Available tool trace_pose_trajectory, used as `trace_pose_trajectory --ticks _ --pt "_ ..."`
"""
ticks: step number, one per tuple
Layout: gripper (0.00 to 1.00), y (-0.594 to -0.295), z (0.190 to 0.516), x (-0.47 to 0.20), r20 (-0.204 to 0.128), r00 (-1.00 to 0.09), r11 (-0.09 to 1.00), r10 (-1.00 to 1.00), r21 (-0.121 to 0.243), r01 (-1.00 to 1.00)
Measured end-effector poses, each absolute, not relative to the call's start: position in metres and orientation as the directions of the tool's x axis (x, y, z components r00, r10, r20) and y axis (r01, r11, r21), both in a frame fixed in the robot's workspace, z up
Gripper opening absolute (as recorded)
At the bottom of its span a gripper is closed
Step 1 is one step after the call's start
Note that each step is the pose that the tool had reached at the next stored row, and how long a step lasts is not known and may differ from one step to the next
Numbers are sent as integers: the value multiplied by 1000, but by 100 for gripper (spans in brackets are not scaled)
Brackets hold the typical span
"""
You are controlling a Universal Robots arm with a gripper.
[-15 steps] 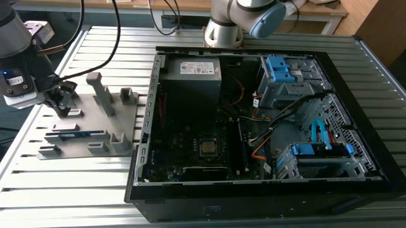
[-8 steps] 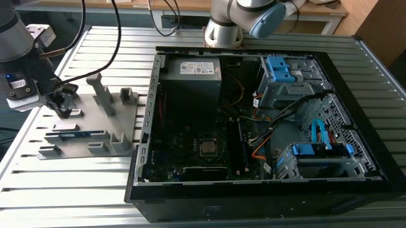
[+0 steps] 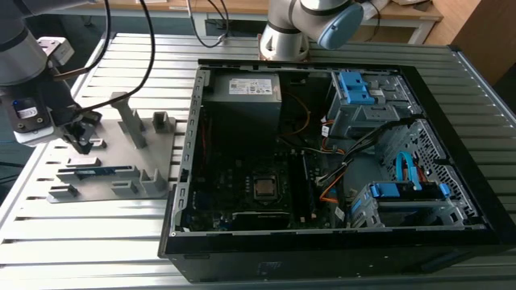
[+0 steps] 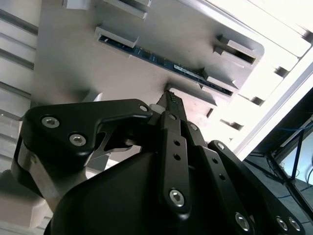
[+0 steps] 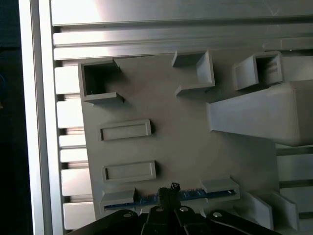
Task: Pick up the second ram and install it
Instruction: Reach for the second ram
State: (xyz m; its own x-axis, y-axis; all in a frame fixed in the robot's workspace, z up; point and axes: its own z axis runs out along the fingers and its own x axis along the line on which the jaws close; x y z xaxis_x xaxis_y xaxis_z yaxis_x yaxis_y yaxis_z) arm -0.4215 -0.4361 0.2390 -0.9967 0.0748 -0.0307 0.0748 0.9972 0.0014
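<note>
The second ram [image 3: 93, 172] is a thin dark stick with a blue strip, lying on edge in the slots of the grey fixture [image 3: 113, 154] on the exterior view's left. My gripper [image 3: 82, 145] hangs over that fixture, a little farther back than the stick and not touching it. In the second wrist view the black fingertips [image 4: 171, 100] meet at a point short of the second ram [image 4: 161, 59], with nothing between them. The first wrist view has the gripper [image 5: 172, 187] just above the ram's blue edge [image 5: 193, 195].
An open computer case [image 3: 185, 181] lies to the exterior view's right of the fixture, with the motherboard [image 3: 258, 187], cables and blue drive brackets [image 3: 354, 87] inside. Tall grey posts [image 3: 129, 121] rise from the fixture beside the gripper. Everything rests on a slatted metal table [image 3: 81, 235].
</note>
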Motion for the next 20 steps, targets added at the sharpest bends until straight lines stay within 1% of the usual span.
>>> trace_pose_trajectory --ticks 13,16,20 --pt "10 -438 220 -422 -30 -998 998 58 1 58" --pt "10 -438 219 -421 -30 -999 1000 24 -8 24" --pt "10 -439 217 -420 -30 -999 1000 11 -10 12"
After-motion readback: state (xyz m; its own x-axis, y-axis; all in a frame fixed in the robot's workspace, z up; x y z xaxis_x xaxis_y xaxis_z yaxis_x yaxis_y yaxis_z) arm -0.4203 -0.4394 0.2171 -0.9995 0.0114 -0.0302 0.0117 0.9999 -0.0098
